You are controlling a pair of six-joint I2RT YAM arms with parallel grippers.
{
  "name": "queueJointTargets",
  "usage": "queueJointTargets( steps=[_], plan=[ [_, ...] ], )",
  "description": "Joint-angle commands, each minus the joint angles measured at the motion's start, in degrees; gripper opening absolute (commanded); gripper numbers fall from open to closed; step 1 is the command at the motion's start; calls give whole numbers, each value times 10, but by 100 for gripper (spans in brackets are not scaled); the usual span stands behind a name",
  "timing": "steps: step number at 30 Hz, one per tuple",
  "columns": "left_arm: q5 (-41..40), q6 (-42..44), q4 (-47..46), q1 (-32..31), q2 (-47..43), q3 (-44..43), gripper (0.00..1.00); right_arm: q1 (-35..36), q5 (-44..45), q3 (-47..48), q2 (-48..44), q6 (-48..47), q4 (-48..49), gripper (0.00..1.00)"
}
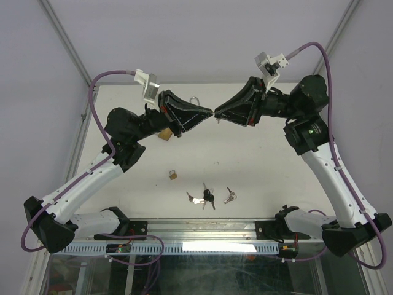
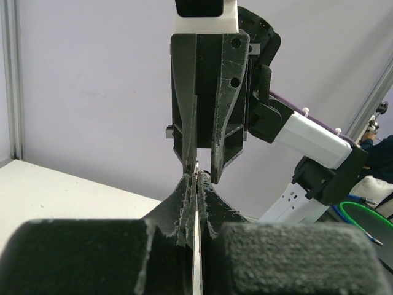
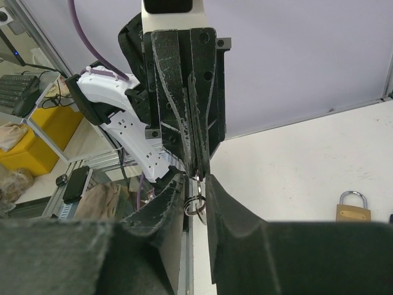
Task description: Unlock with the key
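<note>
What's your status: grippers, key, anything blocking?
Left gripper shut on thin silver key, mid-air. Right gripper open, jaws astride its wire ring. Brass padlock on white table, untouched. Nothing blocking.

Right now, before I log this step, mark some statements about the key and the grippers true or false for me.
1. The left gripper is shut on a key. True.
2. Both grippers rest on the table. False: they meet tip to tip in the air above it.
3. A key ring sits between the fingers of the right gripper. True.
4. The key is inserted in a padlock. False: the padlock lies on the table, apart.
5. No spare keys lie on the table. False: some lie near its front edge.
</note>
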State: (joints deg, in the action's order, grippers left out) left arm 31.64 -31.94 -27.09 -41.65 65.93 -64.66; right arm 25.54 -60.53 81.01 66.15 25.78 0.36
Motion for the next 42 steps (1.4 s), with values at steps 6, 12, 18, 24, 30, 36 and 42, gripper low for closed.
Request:
queueJointTargets(
  steps=[6,12,18,24,30,36,42],
  plan=[
    [3,7,-28,-4,-8,-10,0,-1,0,8,-7,-8,-3,0],
    [1,7,-30,-5,-9,-6,0,-1,0,9,-10,-13,-10,0],
    [-2,6,-32,-5,-11,-4,0,-1,2,9,-15,-23,-20,5],
    [-2,6,-33,-5,-11,-5,0,-1,-3,1,-13,-32,-35,27],
    [1,4,-35,-5,-11,-5,0,-1,2,4,-13,-23,-18,31],
    [3,4,-37,-6,-7,-7,0,0,-6,12,-1,-8,0,12],
    [2,6,-39,-6,-9,-6,0,-1,-4,10,-2,-8,-2,0]
  ],
)
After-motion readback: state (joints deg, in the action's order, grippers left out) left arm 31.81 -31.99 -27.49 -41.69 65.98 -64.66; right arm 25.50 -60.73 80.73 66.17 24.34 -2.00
